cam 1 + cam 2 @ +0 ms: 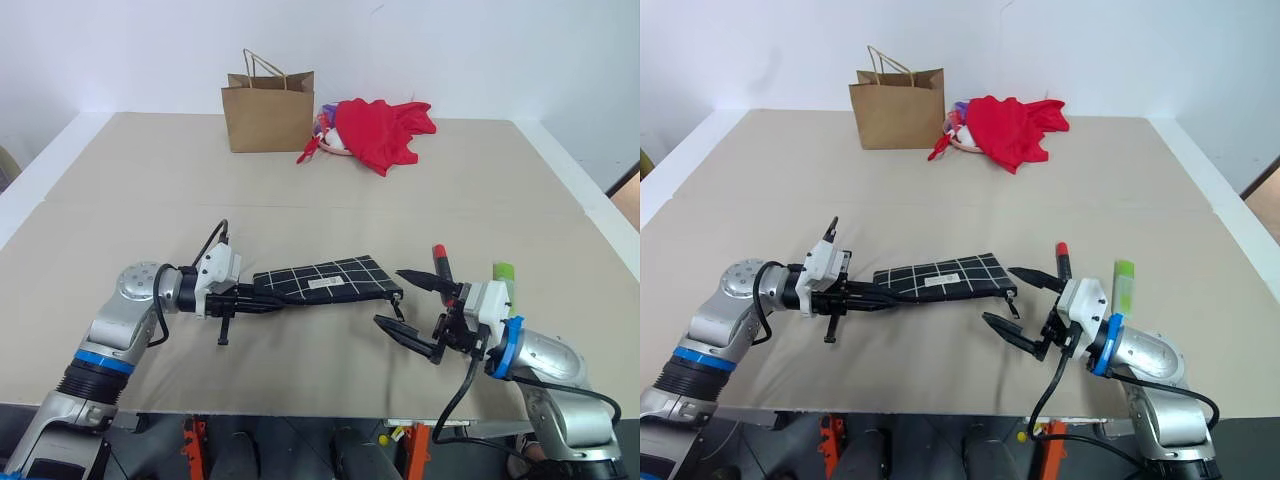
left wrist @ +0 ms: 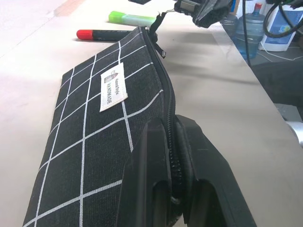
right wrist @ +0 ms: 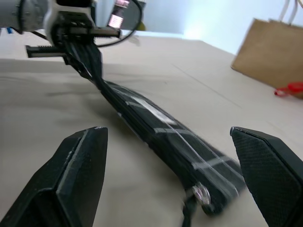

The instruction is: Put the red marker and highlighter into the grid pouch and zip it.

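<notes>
We see the left gripper (image 1: pixel 262 297) clamped on the grid pouch (image 1: pixel 330 278) end, the right gripper (image 1: pixel 408 306) wide open, empty

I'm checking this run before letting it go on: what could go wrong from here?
The left gripper pinches only one end of the grid pouch, so a tug on the zipper pull may twist it or slip it free. The right gripper is open and empty beside that pull, which is small and easy to miss. The red marker and highlighter lie on the table near the right arm, which might knock them.
</notes>
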Robot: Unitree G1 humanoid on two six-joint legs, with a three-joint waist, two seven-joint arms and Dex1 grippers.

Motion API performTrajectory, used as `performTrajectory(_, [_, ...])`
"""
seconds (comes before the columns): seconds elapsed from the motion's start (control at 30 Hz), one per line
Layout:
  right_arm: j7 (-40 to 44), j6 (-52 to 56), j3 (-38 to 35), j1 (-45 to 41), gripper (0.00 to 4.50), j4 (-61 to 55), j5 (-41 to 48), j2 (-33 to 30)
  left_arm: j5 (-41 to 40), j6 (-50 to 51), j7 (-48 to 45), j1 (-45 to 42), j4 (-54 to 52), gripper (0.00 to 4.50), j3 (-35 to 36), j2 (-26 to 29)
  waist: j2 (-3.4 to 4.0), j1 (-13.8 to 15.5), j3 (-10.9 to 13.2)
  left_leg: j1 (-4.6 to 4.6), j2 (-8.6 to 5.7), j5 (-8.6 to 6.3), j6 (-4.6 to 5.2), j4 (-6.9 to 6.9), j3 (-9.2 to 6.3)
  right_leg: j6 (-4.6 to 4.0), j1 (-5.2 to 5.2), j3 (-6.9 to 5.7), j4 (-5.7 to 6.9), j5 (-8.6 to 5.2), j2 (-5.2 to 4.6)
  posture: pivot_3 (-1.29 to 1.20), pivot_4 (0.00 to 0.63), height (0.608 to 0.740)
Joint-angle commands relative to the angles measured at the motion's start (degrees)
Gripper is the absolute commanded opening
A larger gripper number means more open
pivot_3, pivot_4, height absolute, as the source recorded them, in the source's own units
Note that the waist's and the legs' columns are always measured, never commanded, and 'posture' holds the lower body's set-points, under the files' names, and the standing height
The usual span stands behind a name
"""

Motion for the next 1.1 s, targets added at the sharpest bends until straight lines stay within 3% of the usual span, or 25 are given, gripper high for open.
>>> performTrajectory(0.03, [0.3,-3.9,0.8,-1.4,4.46,1.4,-1.8,-0.1,-0.6,0.2,0.1,-0.5,-2.5,0.0,1.8,0.1,0.0,0.1,0.0,0.0,0.0,0.0,0.0,-0.01,-0.01,-0.01,0.0,-0.01,0.0,-0.01,0.0,0.0,0.15,0.74])
performTrajectory(0.13, [0.1,-5.3,1.1,-2.6,4.46,3.4,-2.2,0.0,-0.5,0.3,0.2,-0.4,-2.7,0.0,1.9,0.1,0.02,0.2,0.0,0.0,0.0,0.0,0.0,-0.05,-0.06,-0.04,0.0,-0.07,0.0,-0.03,0.0,0.0,0.15,0.74])
performTrajectory(0.2, [1.3,-6.3,1.4,-3.4,3.88,4.7,-1.7,-0.2,-0.5,0.3,0.4,-0.1,-3.0,0.0,2.0,0.0,0.02,0.2,0.0,-0.01,0.0,0.0,0.0,-0.05,-0.06,-0.04,0.0,-0.08,0.0,-0.03,0.0,0.0,0.15,0.74])
performTrajectory(0.23, [1.8,-6.8,1.4,-3.7,3.82,5.1,-1.6,-0.3,-0.5,0.2,0.4,0.0,-3.1,0.0,2.0,0.0,0.02,0.2,0.0,0.0,0.0,0.0,0.0,-0.05,-0.08,-0.04,0.01,-0.09,0.0,-0.03,0.0,0.0,0.15,0.74])
performTrajectory(0.3, [2.5,-7.2,1.4,-3.8,2.85,5.4,-1.2,-0.5,-0.4,0.2,0.5,0.0,-3.2,0.0,2.0,-0.1,0.02,0.3,0.0,0.0,0.0,0.0,0.0,-0.05,-0.1,-0.04,0.03,-0.11,0.0,-0.03,0.0,0.0,0.15,0.74])
performTrajectory(0.33, [2.7,-7.4,1.4,-3.9,2.85,5.5,-1.0,-0.6,-0.4,0.2,0.5,0.0,-3.2,0.0,2.0,-0.1,0.02,0.3,0.0,0.0,0.0,0.0,0.0,-0.05,-0.1,-0.04,0.03,-0.11,0.0,-0.03,0.0,0.0,0.15,0.74])
performTrajectory(0.4, [3.4,-7.5,1.4,-3.9,1.84,5.5,-0.3,-0.8,-0.3,0.0,0.5,0.0,-3.1,0.0,2.0,-0.1,0.03,0.3,0.0,0.0,0.0,0.0,0.0,-0.04,-0.11,-0.04,0.04,-0.12,0.0,-0.03,0.0,0.0,0.15,0.74])
performTrajectory(0.57, [4.6,-7.1,1.6,-4.0,0.14,5.6,0.4,-1.3,0.0,-0.5,0.2,0.1,-2.8,0.0,1.9,-0.1,0.03,0.3,0.0,0.0,0.0,0.0,0.0,-0.04,-0.12,-0.04,0.05,-0.14,0.0,-0.03,0.0,0.0,0.15,0.74])
performTrajectory(0.8, [4.2,-5.7,1.8,-4.5,0.14,5.3,0.4,-1.5,0.5,-0.9,0.5,0.1,-2.9,0.0,1.7,-0.6,0.03,0.3,0.0,0.0,0.0,0.0,0.0,-0.04,-0.13,-0.04,0.06,-0.14,0.0,-0.03,0.0,0.0,0.15,0.74])
performTrajectory(1.1, [2.4,5.8,11.4,-11.2,0.14,-0.5,-1.1,-0.1,3.0,-4.1,2.2,-1.4,-1.6,0.0,1.2,-2.8,0.06,0.4,0.0,0.0,0.0,0.01,-0.01,-0.03,-0.17,-0.06,0.05,-0.17,0.02,-0.01,0.01,0.0,0.15,0.74])
